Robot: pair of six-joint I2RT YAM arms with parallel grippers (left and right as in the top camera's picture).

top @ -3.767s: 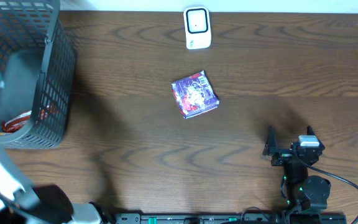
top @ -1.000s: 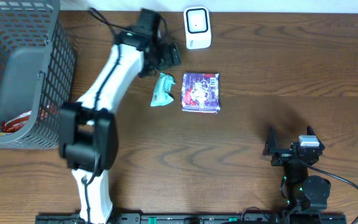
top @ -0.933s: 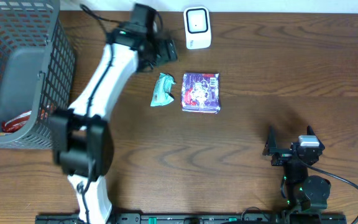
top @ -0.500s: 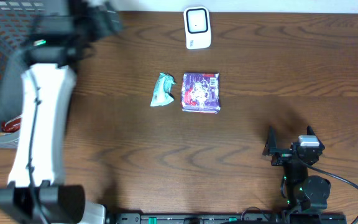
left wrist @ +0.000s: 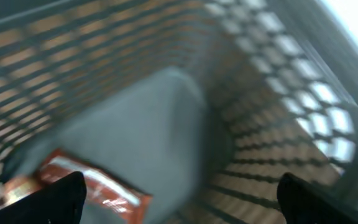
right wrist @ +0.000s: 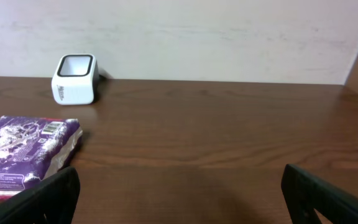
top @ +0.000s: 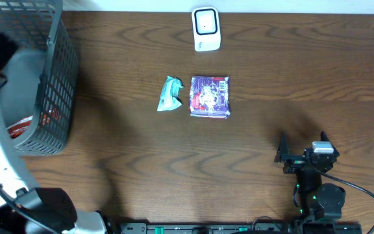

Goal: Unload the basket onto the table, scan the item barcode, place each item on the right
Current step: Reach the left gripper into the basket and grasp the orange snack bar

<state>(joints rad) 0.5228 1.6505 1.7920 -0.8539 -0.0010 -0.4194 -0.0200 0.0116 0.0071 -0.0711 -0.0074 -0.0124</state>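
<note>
Left gripper (left wrist: 182, 190) is hanging over the basket (top: 57, 84) and looking down into it, jaws standing wide with nothing between them. Right gripper (top: 302, 140) is sitting parked at the near edge of the table (top: 291, 71), likewise wide and empty. Judging the item to be the red packet (left wrist: 92, 190), which is lying on the grey liner (left wrist: 148, 118) at the basket floor; the view is blurring, so print and barcode side are not telling. It is looking like a thin film wrapper: probably light, soft and crinkly, slippery on the flat faces, and likely giving way rather than breaking under a pinch. Best hold, I am thinking, is across the narrow width near the middle, fingers closing on the two long edges, so the flat face is staying free for the scanner (top: 206, 29); a grip on one end seam is risking droop. Relative to the left gripper, the packet is lying below and off to one side, just beside the finger at the left of the wrist view, not between the jaws; the mesh wall is crowding the other side. The scanner is standing well apart from this gripper, across the table beyond the basket wall, with a teal packet (top: 169, 94) and a purple packet (top: 210, 96) lying near it.
</note>
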